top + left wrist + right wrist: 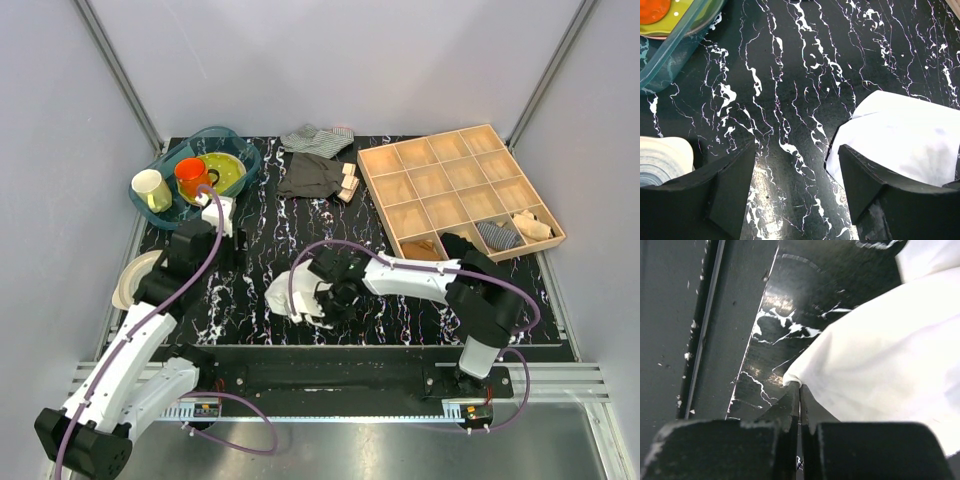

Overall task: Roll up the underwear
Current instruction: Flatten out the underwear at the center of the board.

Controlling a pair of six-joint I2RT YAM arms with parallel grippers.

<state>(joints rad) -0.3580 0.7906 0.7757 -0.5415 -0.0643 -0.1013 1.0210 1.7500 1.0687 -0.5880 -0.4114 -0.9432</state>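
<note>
Our right gripper (800, 388) has its two fingers pressed flat together, and they nip the near corner of the underwear (880, 350). The rest of the white cloth spreads away ahead of the tips and off to their right, lying bunched on the black marbled table (790, 75). Our left gripper (796, 150) is spread wide with nothing between its fingers, only bare table beneath the gap. From this gripper the underwear lies just beside the right finger, its edge partly hidden behind that finger. Farther ahead and to the left of it we see the corner of a blue plastic tub (670, 60).
</note>
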